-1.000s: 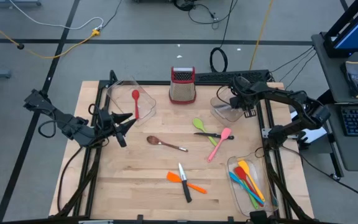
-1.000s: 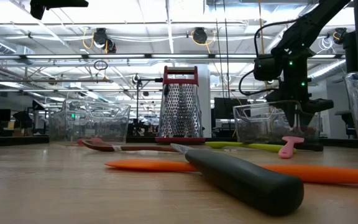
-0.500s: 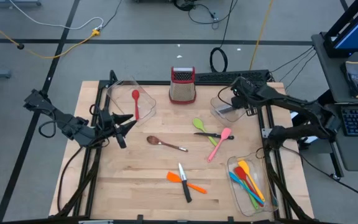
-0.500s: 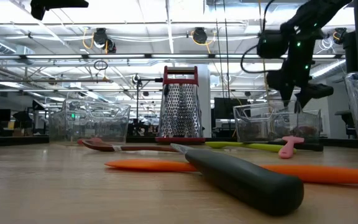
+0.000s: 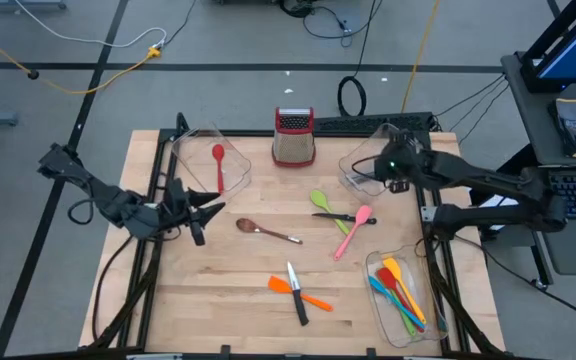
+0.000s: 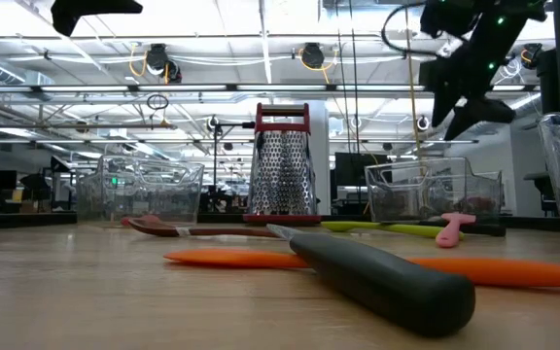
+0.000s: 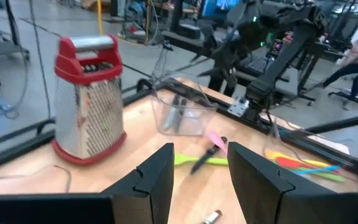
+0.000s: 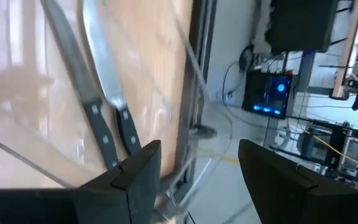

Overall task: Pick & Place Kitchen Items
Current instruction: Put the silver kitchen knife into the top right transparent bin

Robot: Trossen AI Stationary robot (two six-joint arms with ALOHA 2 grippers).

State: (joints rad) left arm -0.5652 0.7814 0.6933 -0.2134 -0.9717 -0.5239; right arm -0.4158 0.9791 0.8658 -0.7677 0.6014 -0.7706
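From above you get the whole light wooden table (image 5: 238,290). It carries the steel box grater with its red top (image 5: 294,137) at the back, a clear plastic bin at back left (image 5: 200,150) with a red spoon (image 5: 218,163) in it, a clear bin at back right (image 5: 360,175), and a clear bin at front right (image 5: 380,300) holding a bundle of orange, red, blue, green and yellow spatulas (image 5: 400,290). Loose on the boards between them lie a green spatula (image 5: 325,207), a pink spatula (image 5: 354,229), a small black-handled knife (image 5: 340,217) crossing those two, a brown wooden spoon (image 5: 263,230), and an orange spatula (image 5: 298,292) crossed by a larger black-handled knife (image 5: 295,293).

Only your right wrist view looks down into the back-right bin, where two black-handled steel knives (image 8: 98,106) lie side by side. Only the low view gives height: the right gripper (image 6: 474,102) hangs clear above that bin, fingers parted and holding nothing.

The left gripper (image 5: 211,203) waits over the left part of the table, fingers apart and empty.

Compared with a second ago, your right gripper has risen out of the back-right bin and turned. The left arm has moved only slightly.
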